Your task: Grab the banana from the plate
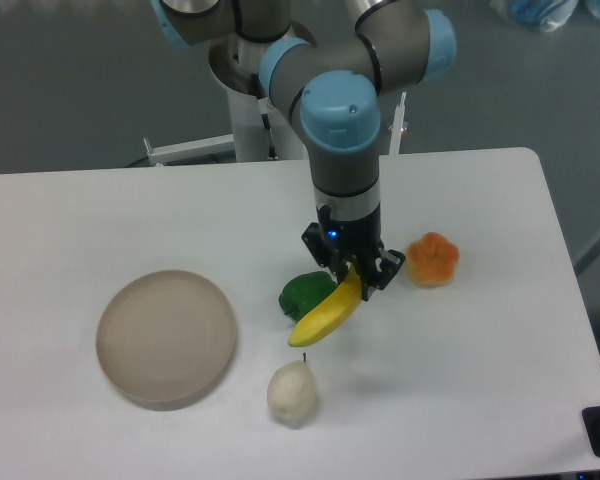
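The yellow banana (327, 314) hangs in the air above the table, slanting down to the left, partly in front of the green pepper. My gripper (352, 274) is shut on the banana's upper end, pointing down at a slight tilt from the arm. The beige plate (166, 338) lies at the left of the table with nothing on it, well apart from the banana and the gripper.
A green pepper (302, 295) sits just left of the gripper, partly behind the banana. A pale pear (292, 392) stands below the banana's lower tip. An orange fruit (432, 259) lies to the right of the gripper.
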`<state>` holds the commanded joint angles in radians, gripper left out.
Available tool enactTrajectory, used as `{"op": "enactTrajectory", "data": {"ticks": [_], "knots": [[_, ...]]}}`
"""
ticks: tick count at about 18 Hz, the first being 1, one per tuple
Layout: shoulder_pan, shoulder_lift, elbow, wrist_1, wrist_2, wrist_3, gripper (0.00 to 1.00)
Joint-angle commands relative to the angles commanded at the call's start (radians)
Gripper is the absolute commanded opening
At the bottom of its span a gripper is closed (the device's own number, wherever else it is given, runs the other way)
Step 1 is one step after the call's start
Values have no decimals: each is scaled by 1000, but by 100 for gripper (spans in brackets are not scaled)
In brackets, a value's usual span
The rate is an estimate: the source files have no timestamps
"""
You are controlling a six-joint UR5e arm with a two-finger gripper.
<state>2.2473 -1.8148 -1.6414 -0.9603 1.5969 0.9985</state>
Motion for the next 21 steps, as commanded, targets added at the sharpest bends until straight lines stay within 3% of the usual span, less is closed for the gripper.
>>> {"op": "enactTrajectory", "data": {"ticks": [21], "knots": [[0,5,8,8,5,11,36]]}}
